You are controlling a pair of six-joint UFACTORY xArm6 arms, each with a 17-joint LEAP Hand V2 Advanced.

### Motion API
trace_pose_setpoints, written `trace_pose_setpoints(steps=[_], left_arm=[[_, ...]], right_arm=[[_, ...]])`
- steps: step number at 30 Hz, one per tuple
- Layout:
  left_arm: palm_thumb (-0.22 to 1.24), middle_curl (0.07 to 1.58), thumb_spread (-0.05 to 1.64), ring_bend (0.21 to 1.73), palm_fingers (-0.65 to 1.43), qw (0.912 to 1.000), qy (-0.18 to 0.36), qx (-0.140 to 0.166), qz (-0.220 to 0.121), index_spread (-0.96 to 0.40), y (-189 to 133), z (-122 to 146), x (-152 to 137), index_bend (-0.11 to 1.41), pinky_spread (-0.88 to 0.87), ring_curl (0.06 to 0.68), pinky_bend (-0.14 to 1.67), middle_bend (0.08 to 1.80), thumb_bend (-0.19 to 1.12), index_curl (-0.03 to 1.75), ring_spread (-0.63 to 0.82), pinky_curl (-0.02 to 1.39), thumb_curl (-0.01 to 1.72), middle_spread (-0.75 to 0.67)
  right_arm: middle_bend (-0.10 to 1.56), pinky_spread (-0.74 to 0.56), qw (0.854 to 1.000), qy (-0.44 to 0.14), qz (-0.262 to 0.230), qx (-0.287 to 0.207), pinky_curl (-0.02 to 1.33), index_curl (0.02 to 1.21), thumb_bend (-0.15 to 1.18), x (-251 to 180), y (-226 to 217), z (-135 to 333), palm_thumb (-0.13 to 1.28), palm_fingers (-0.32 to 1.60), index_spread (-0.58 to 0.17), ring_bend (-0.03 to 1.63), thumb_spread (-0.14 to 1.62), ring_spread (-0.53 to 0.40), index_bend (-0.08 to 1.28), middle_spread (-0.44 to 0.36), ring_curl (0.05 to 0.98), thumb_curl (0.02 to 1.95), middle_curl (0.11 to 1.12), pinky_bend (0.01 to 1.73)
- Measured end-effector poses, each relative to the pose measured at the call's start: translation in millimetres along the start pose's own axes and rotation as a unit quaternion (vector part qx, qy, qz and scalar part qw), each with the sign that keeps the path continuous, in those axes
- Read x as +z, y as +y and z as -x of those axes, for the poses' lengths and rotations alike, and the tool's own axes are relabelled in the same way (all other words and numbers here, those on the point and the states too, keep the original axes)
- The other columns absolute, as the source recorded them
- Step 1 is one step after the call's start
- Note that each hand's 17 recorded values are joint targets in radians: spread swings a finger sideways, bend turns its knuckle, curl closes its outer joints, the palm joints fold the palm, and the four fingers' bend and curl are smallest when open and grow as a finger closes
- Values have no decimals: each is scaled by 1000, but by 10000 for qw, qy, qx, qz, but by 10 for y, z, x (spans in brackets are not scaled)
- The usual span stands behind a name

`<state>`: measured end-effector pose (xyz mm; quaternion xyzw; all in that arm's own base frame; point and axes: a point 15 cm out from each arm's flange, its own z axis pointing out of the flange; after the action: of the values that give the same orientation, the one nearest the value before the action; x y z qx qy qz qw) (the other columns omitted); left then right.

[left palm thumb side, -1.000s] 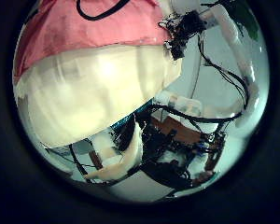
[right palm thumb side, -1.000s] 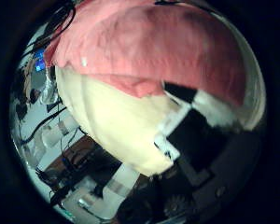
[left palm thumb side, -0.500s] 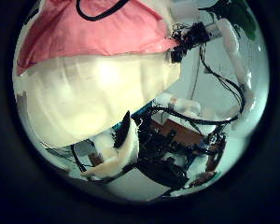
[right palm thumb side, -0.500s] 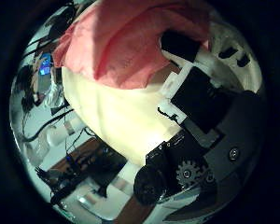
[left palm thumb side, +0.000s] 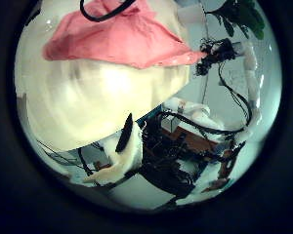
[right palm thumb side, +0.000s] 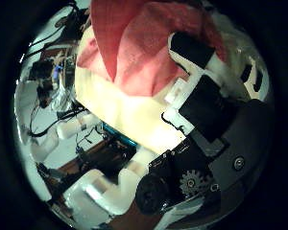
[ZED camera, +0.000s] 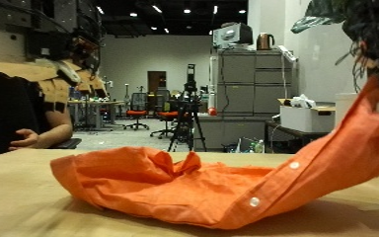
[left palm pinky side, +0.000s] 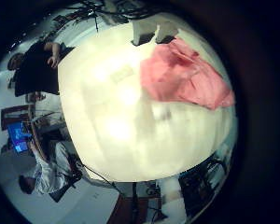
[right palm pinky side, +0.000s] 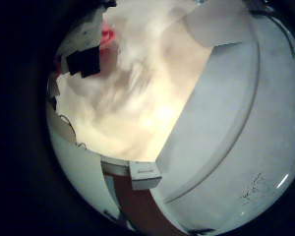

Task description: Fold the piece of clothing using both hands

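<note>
A light wooden tabletop (ZED camera: pixel 32 197) carries one crumpled orange garment (ZED camera: pixel 189 193) lying directly on it; one end of the garment rises off the surface.

a large open lab or workshop hall: grey metal cabinets (ZED camera: pixel 253 94), office chairs (ZED camera: pixel 142 104), a tripod (ZED camera: pixel 188 117), ceiling spotlights (ZED camera: pixel 157 9) and a bare floor.

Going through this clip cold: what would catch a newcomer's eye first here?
The orange shirt dominates: it lies crumpled on the pale table, and one end is lifted up off the table towards the edge of the outside view. In the right thumb side palm view, fingers reach over the cloth, close to that palm. The hands themselves do not fully show in the outside view.
</note>
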<state>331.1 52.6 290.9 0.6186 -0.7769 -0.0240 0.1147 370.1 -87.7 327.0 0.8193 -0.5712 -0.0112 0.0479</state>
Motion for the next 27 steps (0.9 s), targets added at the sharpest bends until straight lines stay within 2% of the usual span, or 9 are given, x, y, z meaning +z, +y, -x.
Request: trace_pose_setpoints(steps=[3,9,15,21,22,27], left_arm=[[364,264,1095,443,-67,9999,65,-149,-11,153,129,171,4,130,569,219,307,186,-21,173,608,319,295,437],[365,267,1096,448,-67,9994,166,-281,74,153,300,269,126,130,568,221,308,185,-22,174,606,319,294,435],[377,270,1102,447,-70,9989,252,-376,83,156,405,304,215,132,568,220,305,186,-19,176,606,318,296,431],[396,269,1108,449,-72,9987,259,-430,-17,164,445,292,175,127,568,219,311,182,-18,176,606,320,298,436],[400,268,1110,448,-71,9987,264,-436,-27,165,469,275,174,127,567,219,317,182,-18,175,606,322,298,436],[564,264,1116,456,-80,9985,274,-459,-69,183,497,247,164,122,572,220,338,179,22,166,606,327,330,440]], right_arm=[[1236,-341,9989,-49,-355,-309,791,871,61,-344,-260,271,1095,1072,-273,1352,1201,-227,1031,-169,684,700,879,1163],[1225,-333,9920,-103,-838,-939,815,887,48,-802,-719,933,1092,1067,-272,1353,1221,-228,1034,-170,694,738,900,1166],[1217,-330,9806,-150,-940,-1713,829,897,36,-959,-1173,1809,1092,1066,-273,1350,1232,-228,1033,-171,699,765,915,1160],[1208,-329,9670,-203,-745,-2426,841,904,22,-800,-1583,2761,1088,1068,-274,1351,1237,-229,1028,-173,703,790,929,1151],[1207,-329,9613,-209,-641,-2670,844,907,21,-688,-1713,3078,1092,1066,-275,1351,1241,-230,1024,-173,704,796,932,1150],[1202,-329,9517,-210,-311,-3047,853,914,16,-245,-1993,3621,1097,1062,-277,1352,1254,-229,1016,-174,710,814,942,1143]])
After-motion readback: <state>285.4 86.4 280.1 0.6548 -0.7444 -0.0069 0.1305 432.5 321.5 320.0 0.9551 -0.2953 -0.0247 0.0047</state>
